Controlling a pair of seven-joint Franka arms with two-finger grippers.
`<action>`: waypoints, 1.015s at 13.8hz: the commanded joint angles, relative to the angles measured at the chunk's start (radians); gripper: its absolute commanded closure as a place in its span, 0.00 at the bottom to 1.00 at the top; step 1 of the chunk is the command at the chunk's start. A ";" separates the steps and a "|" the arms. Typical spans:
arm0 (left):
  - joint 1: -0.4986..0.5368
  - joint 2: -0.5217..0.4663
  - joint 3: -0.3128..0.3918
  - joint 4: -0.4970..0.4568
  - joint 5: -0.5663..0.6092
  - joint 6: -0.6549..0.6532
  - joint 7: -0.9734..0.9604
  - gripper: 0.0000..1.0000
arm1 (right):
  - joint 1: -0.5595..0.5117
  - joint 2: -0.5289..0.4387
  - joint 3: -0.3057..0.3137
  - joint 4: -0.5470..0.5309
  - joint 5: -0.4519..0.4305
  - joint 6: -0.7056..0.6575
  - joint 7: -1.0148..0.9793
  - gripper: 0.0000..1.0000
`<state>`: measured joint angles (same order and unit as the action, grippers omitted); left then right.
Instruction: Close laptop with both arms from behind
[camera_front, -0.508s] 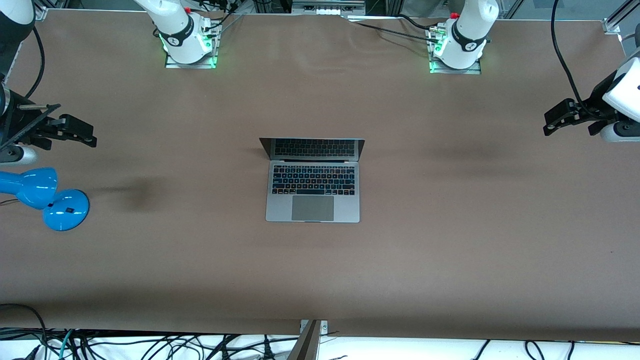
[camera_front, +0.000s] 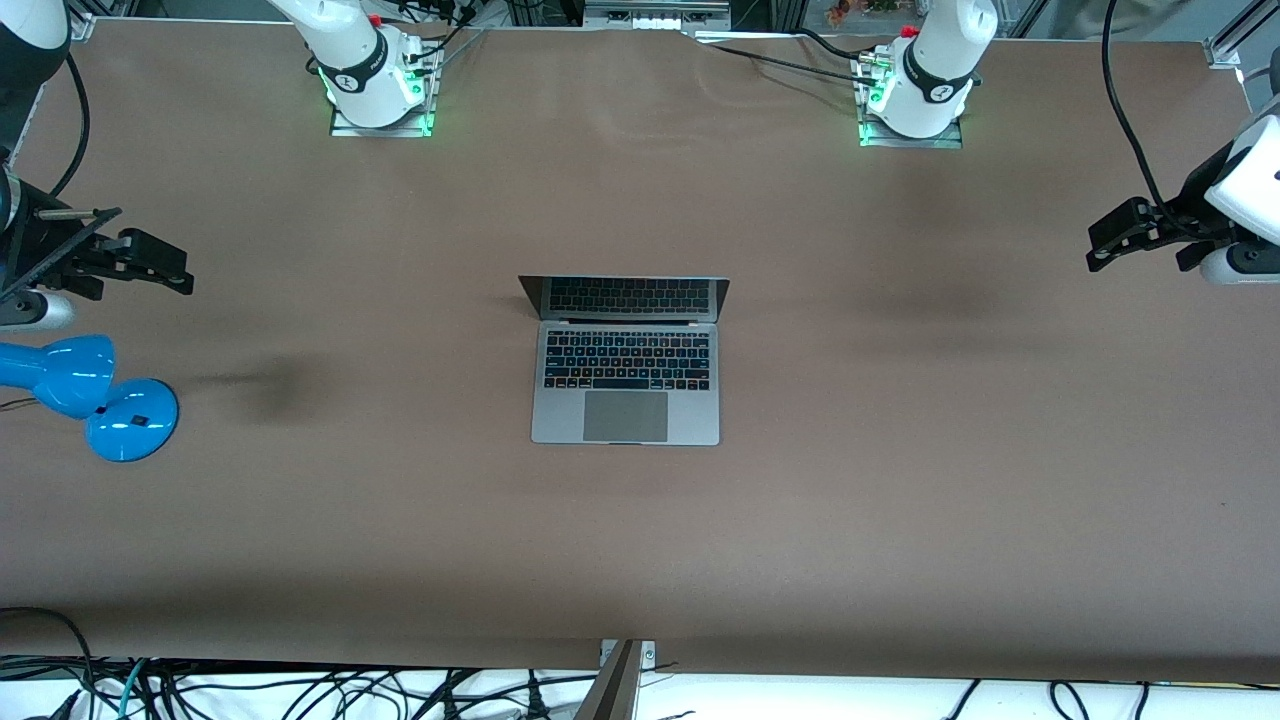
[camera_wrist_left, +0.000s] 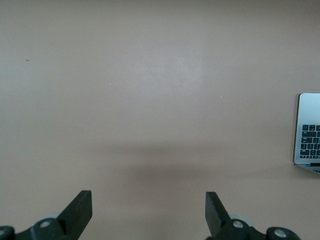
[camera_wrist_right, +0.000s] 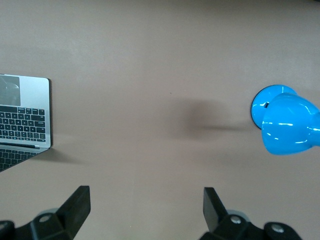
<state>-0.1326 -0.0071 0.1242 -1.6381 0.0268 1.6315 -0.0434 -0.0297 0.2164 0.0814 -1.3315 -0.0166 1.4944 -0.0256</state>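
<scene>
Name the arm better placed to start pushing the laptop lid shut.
Neither: the left gripper and right gripper hang open over opposite table ends, about equally distant from the open slim silver-grey laptop.

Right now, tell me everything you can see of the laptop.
The laptop is slim, silver-grey and metal-looking, with a black keyboard, lit key legends and a large grey trackpad. It lies flat on the brown table, about midway between the two arms' ends. Its lid stands open, the dark screen reflecting the keys and facing the front camera. Nothing but the table touches it.
</scene>
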 joint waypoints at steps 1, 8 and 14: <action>0.005 0.004 -0.003 0.003 -0.011 0.001 0.008 0.00 | -0.001 -0.020 0.000 -0.015 0.012 -0.002 0.004 0.00; -0.013 0.012 -0.063 0.001 -0.011 -0.001 -0.015 0.00 | -0.002 -0.015 -0.002 -0.015 0.000 -0.003 -0.007 0.00; -0.021 0.032 -0.207 0.015 -0.013 -0.001 -0.254 0.00 | 0.013 -0.015 0.003 -0.017 0.049 -0.008 -0.007 0.00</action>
<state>-0.1484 0.0163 -0.0441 -1.6429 0.0259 1.6315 -0.2227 -0.0290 0.2165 0.0814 -1.3335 -0.0029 1.4932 -0.0256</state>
